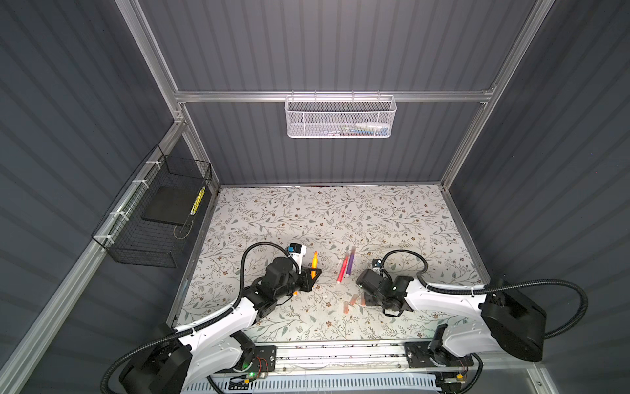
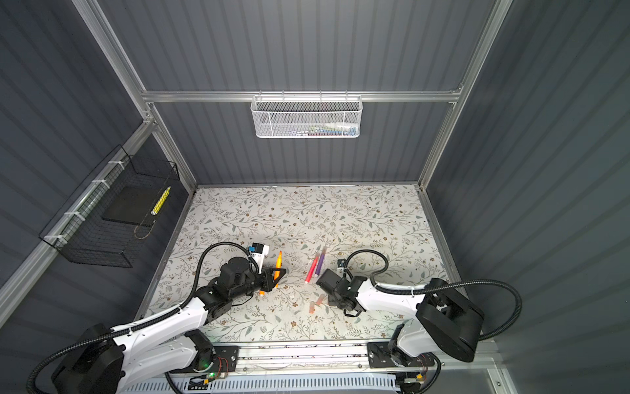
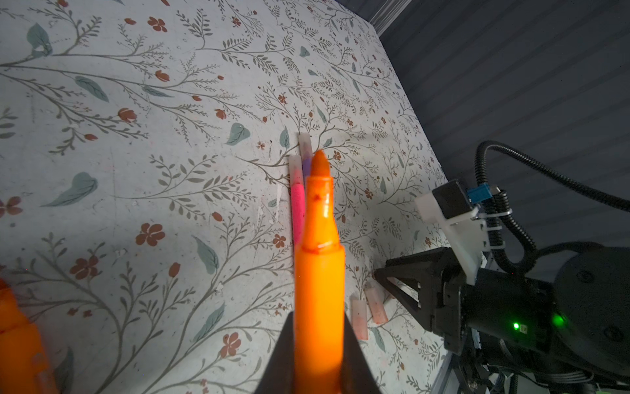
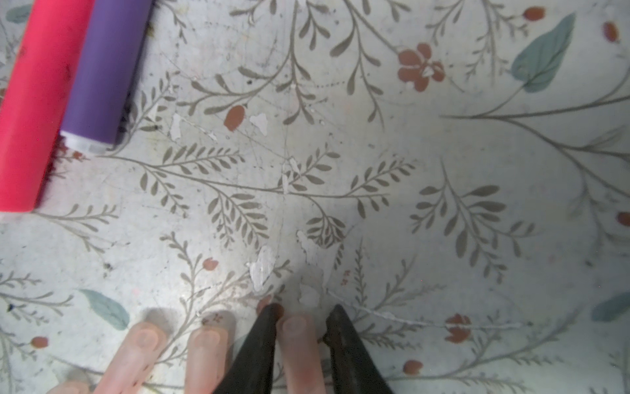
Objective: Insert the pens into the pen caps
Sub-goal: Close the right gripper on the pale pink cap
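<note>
My left gripper [image 3: 318,315] is shut on an orange pen [image 3: 318,273], whose bare tapered tip points away from the wrist; both top views show it held above the table [image 1: 314,264] [image 2: 278,265]. A pink pen [image 1: 342,271] and a purple pen [image 1: 350,262] lie side by side mid-table, each with a cap on its far end. My right gripper [image 4: 304,308] is down at the table, jaws part open around one translucent pen cap [image 4: 300,344]. Three more pen caps [image 4: 136,354] [image 4: 208,348] lie just beside it. A second orange pen [image 3: 15,341] lies near the left gripper.
A white mesh basket [image 1: 341,117] hangs on the back rail. On the left wall hangs a black wire basket [image 1: 153,221] holding a yellow patterned stick [image 1: 197,201]. Aluminium frame posts and grey walls bound the floral table [image 1: 341,218].
</note>
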Robot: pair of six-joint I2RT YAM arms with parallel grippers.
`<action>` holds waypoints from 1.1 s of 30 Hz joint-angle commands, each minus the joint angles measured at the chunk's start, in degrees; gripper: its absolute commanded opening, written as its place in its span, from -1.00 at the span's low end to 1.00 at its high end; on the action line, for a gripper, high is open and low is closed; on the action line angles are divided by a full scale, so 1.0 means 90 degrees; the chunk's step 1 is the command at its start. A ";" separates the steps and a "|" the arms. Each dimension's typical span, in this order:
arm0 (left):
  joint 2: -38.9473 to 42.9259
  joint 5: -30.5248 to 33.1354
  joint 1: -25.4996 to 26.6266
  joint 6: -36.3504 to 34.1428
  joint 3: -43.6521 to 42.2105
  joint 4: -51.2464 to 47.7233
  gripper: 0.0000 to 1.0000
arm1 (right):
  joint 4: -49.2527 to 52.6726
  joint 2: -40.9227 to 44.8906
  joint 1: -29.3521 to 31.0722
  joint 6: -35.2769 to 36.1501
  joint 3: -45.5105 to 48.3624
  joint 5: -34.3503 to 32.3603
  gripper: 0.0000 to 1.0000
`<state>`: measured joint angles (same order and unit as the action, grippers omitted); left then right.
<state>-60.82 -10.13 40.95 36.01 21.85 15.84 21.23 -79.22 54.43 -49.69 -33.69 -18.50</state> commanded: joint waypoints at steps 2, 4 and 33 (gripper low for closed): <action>-0.0064 -0.0044 0.0040 -0.0138 0.0103 0.0093 -1.00 | 0.0210 0.0128 -0.0013 -0.0003 0.0245 0.0145 -0.41; -0.0077 -0.0036 0.0040 -0.0143 0.0064 0.0149 -1.00 | 0.0154 0.0114 -0.0013 -0.0016 0.0296 0.0086 -0.41; -0.0183 -0.0155 0.0039 -0.0164 0.0112 0.0220 -1.00 | -0.0079 -0.0068 -0.0053 0.0135 0.0257 0.0403 -0.35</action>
<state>-62.50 -10.79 40.95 36.01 21.87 16.73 16.71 -79.88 53.78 -48.93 -33.15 -18.09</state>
